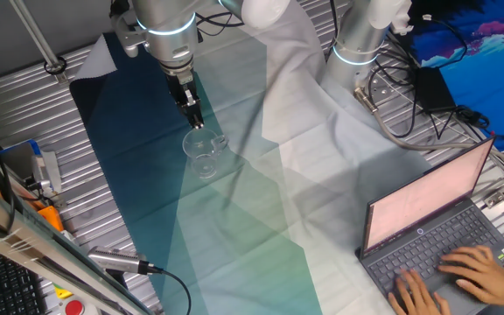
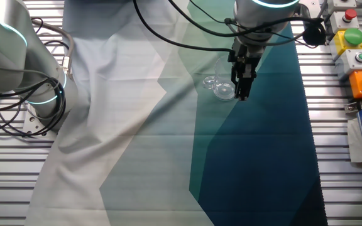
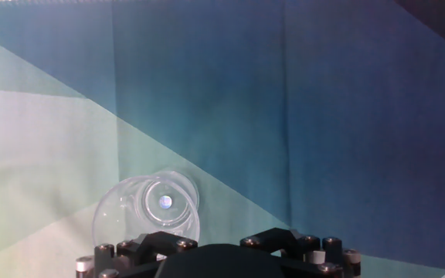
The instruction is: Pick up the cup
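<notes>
Cup [image 1: 203, 154] stands upright on cloth [image 1: 234, 254], middle-left of frame. Pincer [image 1: 197, 122] hangs right at its rim, holding nothing; it is open. Cup looks light, hard, slippery, maybe breakable. Best pinch wall gently, near rim.

My table [image 1: 24, 83]: ribbed metal slats, draped with cloth [image 1: 234, 236] in teal, pale green, white panels. Open laptop [image 1: 431, 236] lower right of one fixed view. Blue patterned sheet [image 1: 497, 35] upper right. Button box [image 2: 352, 39] upper right of other fixed view.
</notes>
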Robot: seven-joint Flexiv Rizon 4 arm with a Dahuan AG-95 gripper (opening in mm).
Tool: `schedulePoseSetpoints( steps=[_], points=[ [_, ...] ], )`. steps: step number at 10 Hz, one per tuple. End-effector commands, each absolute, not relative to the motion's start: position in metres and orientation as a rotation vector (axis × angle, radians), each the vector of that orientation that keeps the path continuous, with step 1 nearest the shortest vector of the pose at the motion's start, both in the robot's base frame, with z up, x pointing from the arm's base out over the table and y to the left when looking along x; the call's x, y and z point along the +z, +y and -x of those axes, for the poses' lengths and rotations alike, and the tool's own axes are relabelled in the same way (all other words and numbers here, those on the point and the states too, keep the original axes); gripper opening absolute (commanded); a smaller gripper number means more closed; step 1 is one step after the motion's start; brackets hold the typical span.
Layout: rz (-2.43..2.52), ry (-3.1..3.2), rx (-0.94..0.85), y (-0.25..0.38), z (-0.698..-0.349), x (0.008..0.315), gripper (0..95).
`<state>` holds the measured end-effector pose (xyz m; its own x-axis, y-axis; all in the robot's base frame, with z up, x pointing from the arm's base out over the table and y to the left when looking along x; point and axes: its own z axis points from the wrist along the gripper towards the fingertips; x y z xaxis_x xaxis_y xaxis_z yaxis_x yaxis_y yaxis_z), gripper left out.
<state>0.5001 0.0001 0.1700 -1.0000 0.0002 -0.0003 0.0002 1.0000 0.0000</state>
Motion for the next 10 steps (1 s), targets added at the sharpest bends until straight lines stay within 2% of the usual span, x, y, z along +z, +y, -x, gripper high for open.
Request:
schedulePoseSetpoints(
  steps=[1, 10],
  points=[
    [0.017, 3.117, 0.027, 0.0, -0.5, 0.17, 0.0],
    [0.017, 3.118, 0.016, 0.0, -0.5, 0.17, 0.0]
  ],
)
